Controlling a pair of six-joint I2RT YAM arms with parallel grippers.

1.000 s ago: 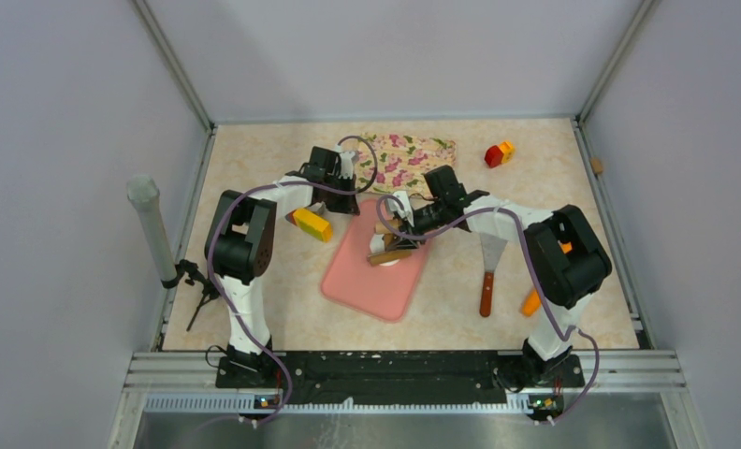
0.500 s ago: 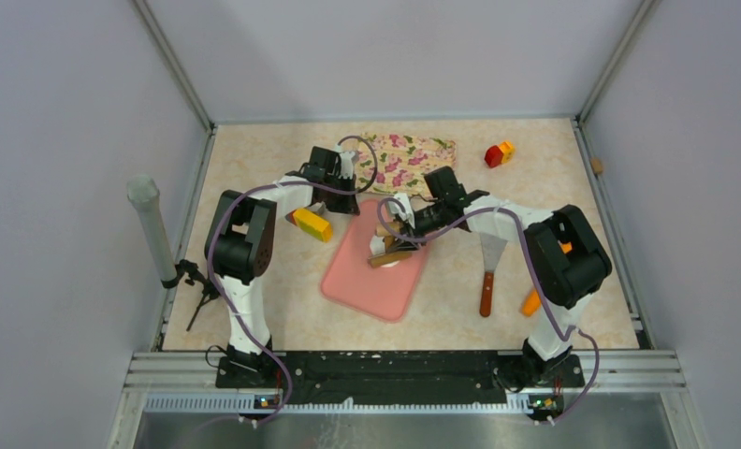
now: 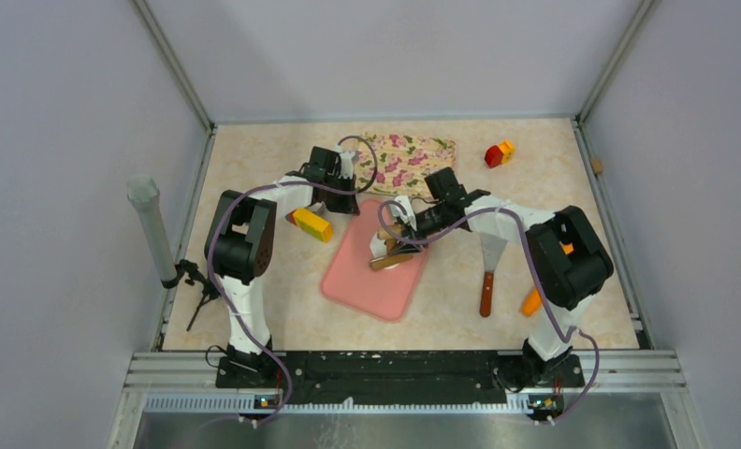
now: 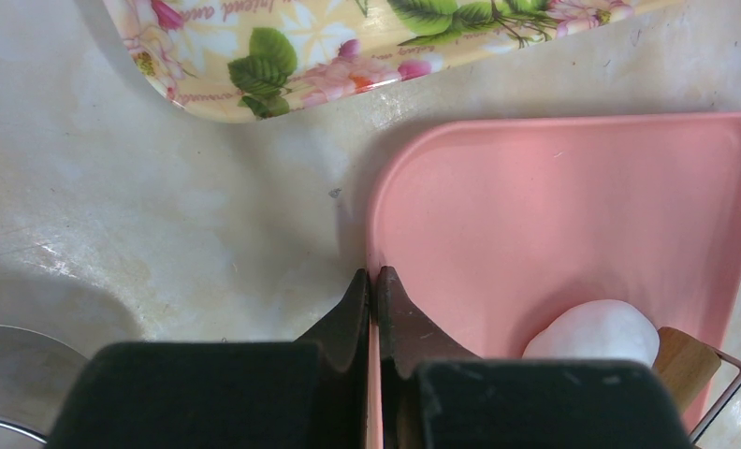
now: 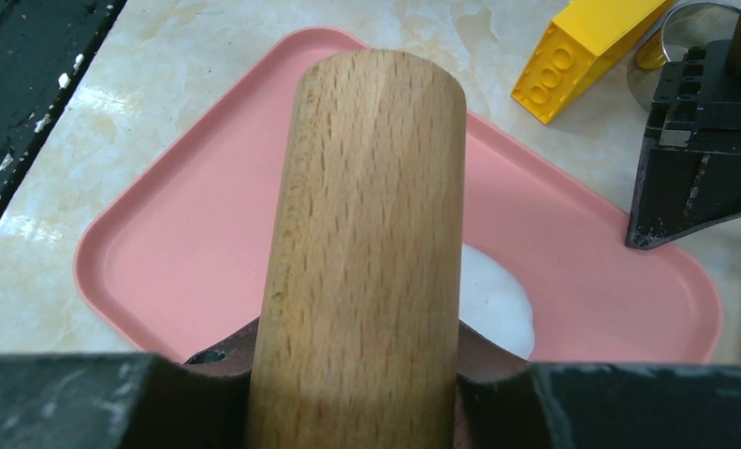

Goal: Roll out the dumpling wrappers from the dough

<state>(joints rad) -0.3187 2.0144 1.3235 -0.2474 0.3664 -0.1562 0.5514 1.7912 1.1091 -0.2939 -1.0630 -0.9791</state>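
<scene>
Lettering: faint reddish script on the cream rectangular flower-print tray [image 4: 283, 65], just beyond the pink rectangular mat [image 4: 554, 206]
Legibility: too small to read

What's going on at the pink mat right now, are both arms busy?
Yes. The left gripper is shut on the rim of the pink mat near its far-left corner, apparently steadying it. The right gripper holds the wooden rolling pin low over the dough, a white lump lying on the mat. No round wrappers are visible yet.

One dough lump [image 4: 599, 332], one rolling pin [image 5: 367, 234], one mat [image 3: 371, 281], one spatula [image 3: 490, 267].
</scene>
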